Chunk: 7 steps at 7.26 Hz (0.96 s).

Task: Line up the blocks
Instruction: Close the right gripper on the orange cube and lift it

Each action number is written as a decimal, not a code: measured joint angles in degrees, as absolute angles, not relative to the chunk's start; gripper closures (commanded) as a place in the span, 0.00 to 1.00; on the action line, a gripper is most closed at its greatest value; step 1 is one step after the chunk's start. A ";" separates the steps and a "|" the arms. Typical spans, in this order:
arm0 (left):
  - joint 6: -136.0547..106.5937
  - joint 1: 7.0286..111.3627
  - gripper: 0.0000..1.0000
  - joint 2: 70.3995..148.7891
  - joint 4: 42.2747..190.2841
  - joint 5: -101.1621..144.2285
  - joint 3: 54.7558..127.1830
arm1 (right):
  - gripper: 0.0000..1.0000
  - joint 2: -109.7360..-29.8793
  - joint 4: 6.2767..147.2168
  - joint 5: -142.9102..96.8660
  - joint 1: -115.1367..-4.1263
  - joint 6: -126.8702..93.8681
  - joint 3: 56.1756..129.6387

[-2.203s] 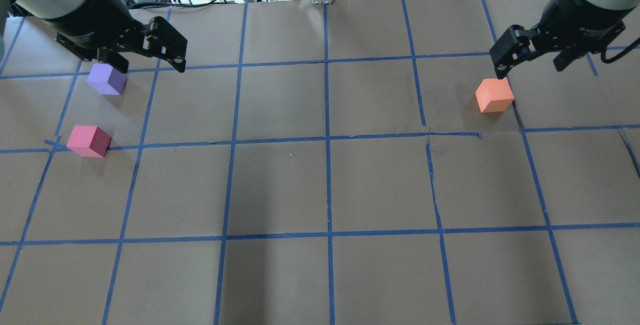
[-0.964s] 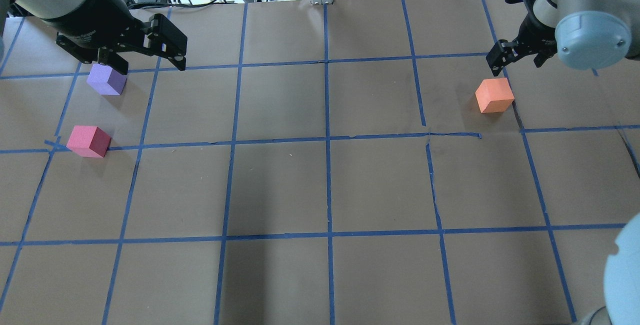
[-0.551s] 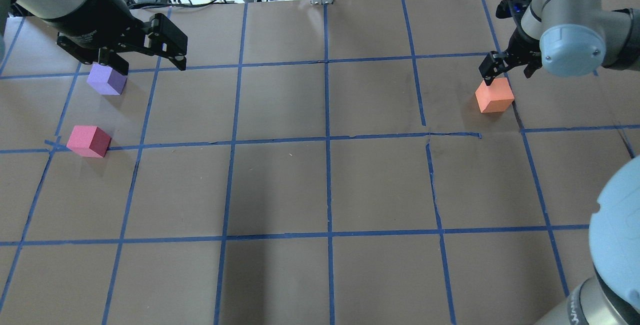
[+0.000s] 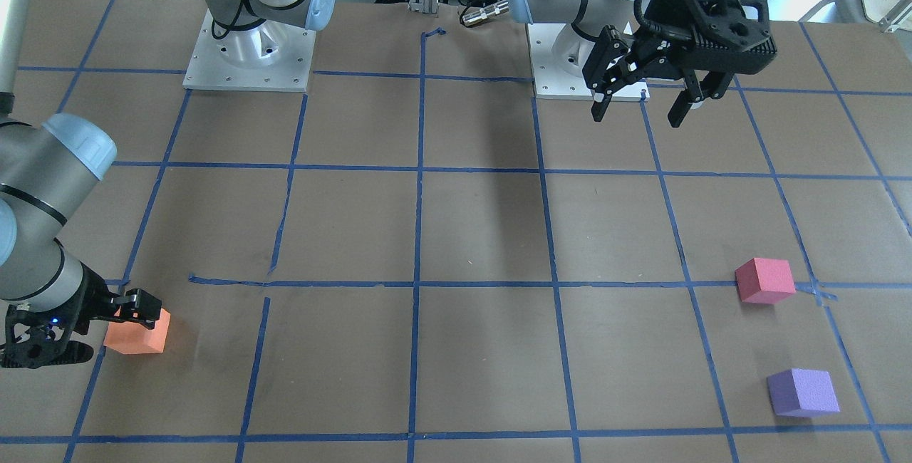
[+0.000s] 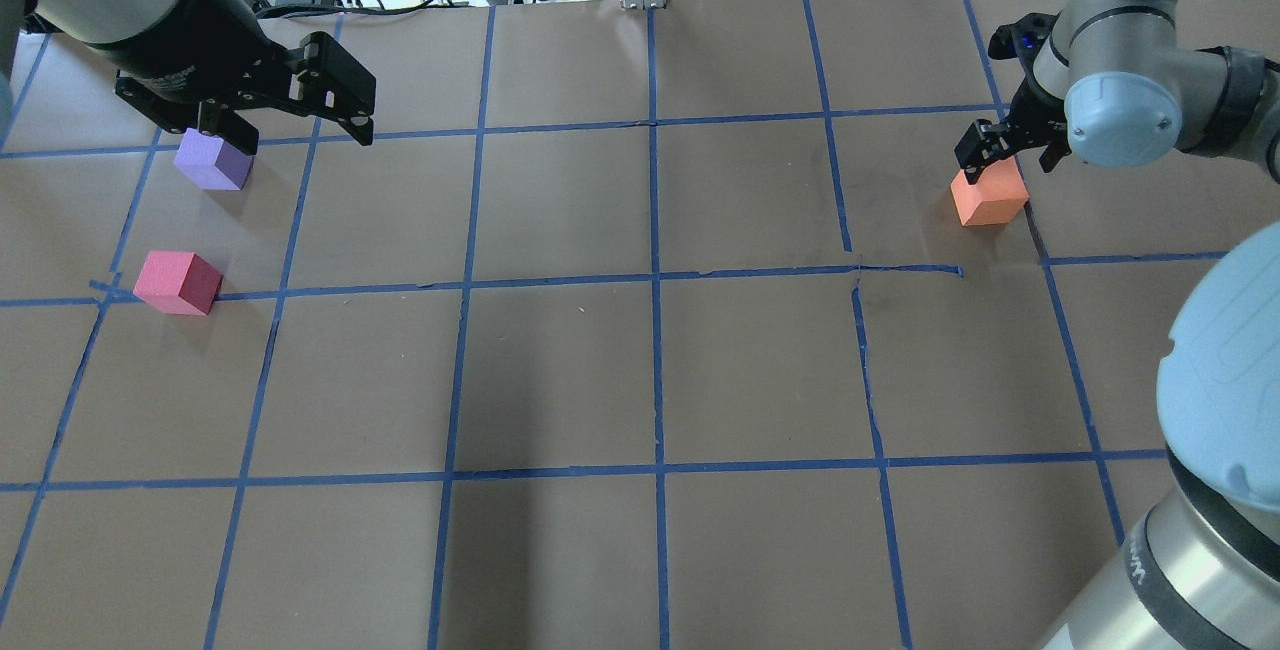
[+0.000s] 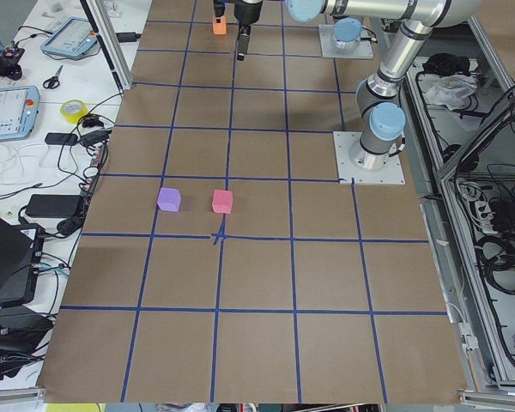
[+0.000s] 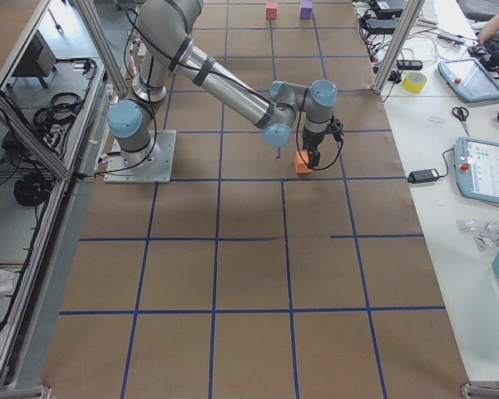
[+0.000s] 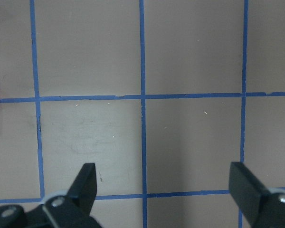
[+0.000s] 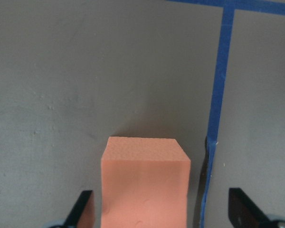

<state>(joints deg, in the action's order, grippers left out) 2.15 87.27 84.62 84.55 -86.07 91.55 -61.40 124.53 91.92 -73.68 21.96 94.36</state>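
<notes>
Black fingers [image 9: 84, 209] of the right gripper [image 9: 162, 211] stand spread wide astride the orange block [image 9: 145, 183]. They grip nothing, and the block lies nearer one finger than the other. To grasp well, I judge the gripper should centre itself and sink until the pads cover the side faces. It should then close gently, since foam squashes. Being a cube, the block has no long axis. Its sides lie roughly parallel to the pads, slightly turned off the blue tape [image 5: 655, 370]. It rests on the table [image 5: 560, 380] toward the edge opposite the robot, on the robot's right. The left gripper [image 4: 636, 117] hangs open and empty, apart from the pinkish-red block [image 4: 764, 280] and purple block [image 4: 801, 392] on the table's left half.
</notes>
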 measured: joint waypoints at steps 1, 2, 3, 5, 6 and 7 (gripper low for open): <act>2.13 87.28 0.00 84.73 84.55 -86.05 91.57 | 0.00 -61.04 124.56 90.95 -73.66 21.80 94.27; 2.18 87.28 0.00 84.77 84.55 -86.05 91.58 | 0.00 -60.72 124.60 90.19 -73.66 21.74 94.24; 2.26 87.28 0.00 84.82 84.55 -86.05 91.58 | 0.02 -60.23 124.64 89.86 -73.65 21.72 94.23; 2.36 87.26 0.00 85.07 83.65 -86.01 91.57 | 0.87 -59.38 124.69 89.79 -73.65 21.63 94.23; 2.68 87.22 0.00 85.10 82.74 -86.02 91.53 | 1.00 -59.25 124.52 89.97 -73.65 21.55 94.27; 2.83 87.20 0.00 85.11 82.25 -86.04 91.51 | 1.00 -59.31 124.19 90.29 -73.65 21.45 94.29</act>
<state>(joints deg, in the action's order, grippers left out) 2.83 87.20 85.11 82.25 -86.04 91.51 -59.31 124.19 90.29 -73.65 21.45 94.29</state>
